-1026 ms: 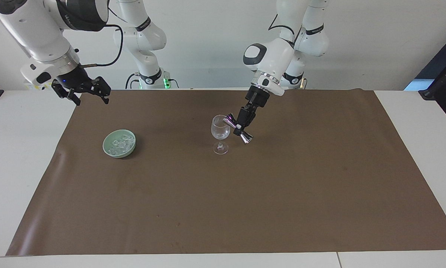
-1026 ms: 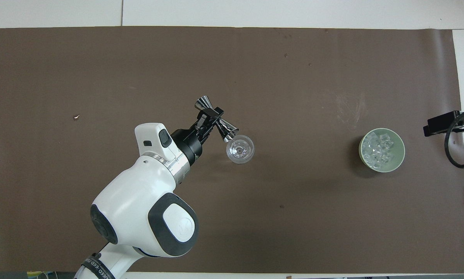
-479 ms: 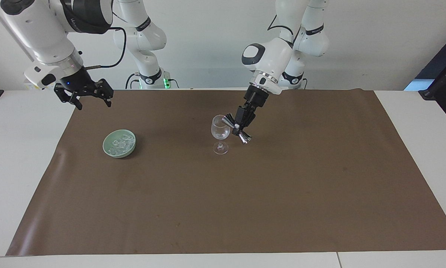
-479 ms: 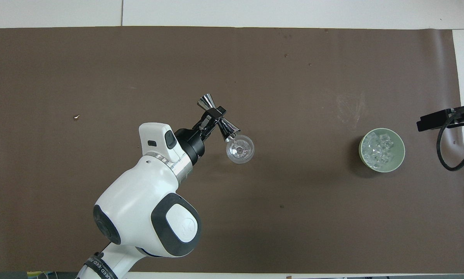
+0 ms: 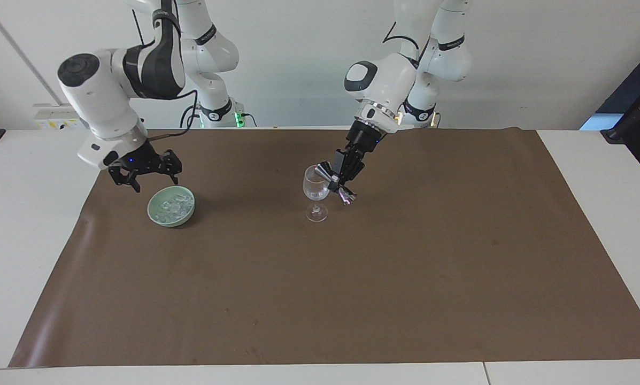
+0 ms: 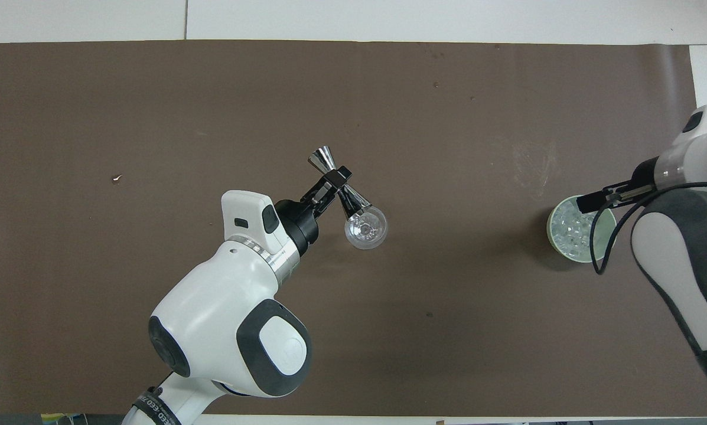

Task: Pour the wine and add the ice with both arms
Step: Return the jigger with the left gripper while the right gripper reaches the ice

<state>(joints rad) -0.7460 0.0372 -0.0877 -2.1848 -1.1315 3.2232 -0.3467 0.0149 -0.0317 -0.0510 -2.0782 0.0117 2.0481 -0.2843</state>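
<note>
With the left gripper (image 5: 343, 174) clamped on the tilted jigger (image 5: 337, 184) at the wine glass (image 5: 316, 191) rim's eleven o'clock, pouring seems underway; next the right gripper (image 5: 144, 172), spread empty over the bowl (image 5: 163, 216), must descend for ice (image 5: 173, 206).

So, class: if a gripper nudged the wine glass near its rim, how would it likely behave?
The wine glass would probably tip: its wide bowl sits on a thin stem over a small foot. It looks clear and thin-walled, so likely fragile, and its smooth surface may be slippery.
</note>
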